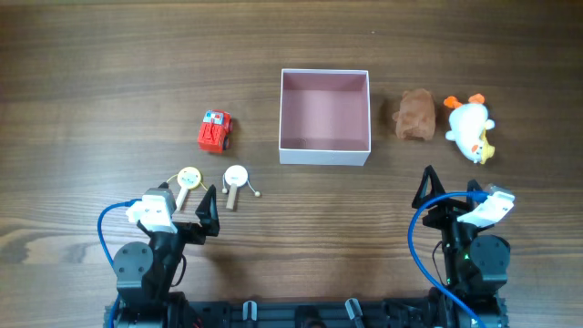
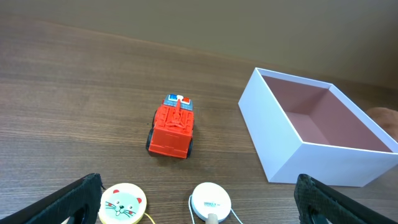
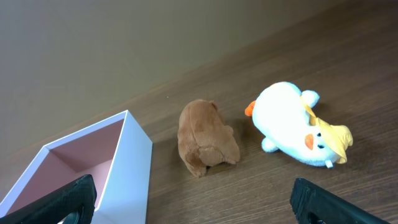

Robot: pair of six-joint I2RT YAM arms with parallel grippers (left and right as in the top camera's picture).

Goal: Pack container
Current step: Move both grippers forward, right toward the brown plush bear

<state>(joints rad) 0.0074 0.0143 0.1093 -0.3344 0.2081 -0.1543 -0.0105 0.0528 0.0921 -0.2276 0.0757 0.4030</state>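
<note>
On the brown wooden counter (image 1: 91,55) the square white cardboard container with a pink inside (image 1: 324,157) sits empty at centre, looking light, stiff and thin-walled, best pinched over one rim, while the left pincer (image 1: 187,191) and right pincer (image 1: 451,182) both hang spread, holding nothing.

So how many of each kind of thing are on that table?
Box: 1
Toy truck: 1
Round rattles: 2
Plush toys: 2
Total: 6
</note>
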